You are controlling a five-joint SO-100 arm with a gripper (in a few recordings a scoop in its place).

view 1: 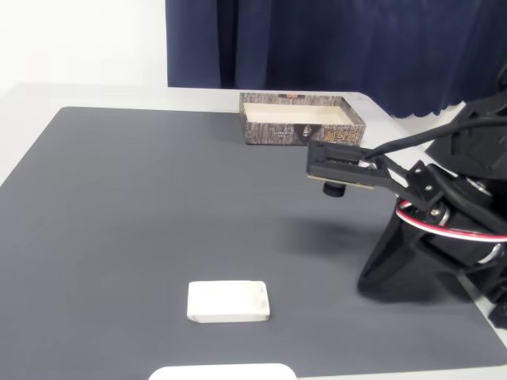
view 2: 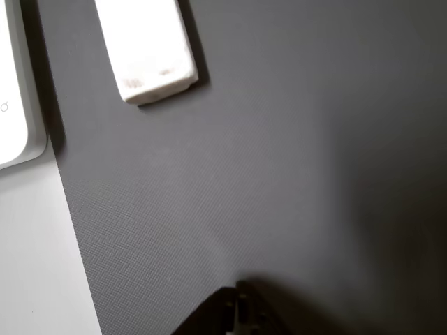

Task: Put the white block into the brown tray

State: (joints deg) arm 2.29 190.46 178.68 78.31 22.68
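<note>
Dark grey mat [view 1: 158, 206] on a white table, navy curtain [view 1: 333, 39] behind. White block [view 1: 228, 302] flat on the mat, near the front edge, well apart from the brown tray [view 1: 301, 119] at the far edge; nothing visible inside the tray. Arm [view 1: 444, 229] raised at the right side of the mat, between tray and block, apparently positioned for a reach toward the block. In the wrist view, block [view 2: 147, 49] at the top, beside a wider white object [view 2: 17, 84] off the mat edge. Gripper [view 2: 234, 314]: just a dark tip visible, touching nothing, holding nothing; opening width impossible to tell. Block untouched, not yet grasped.
</note>
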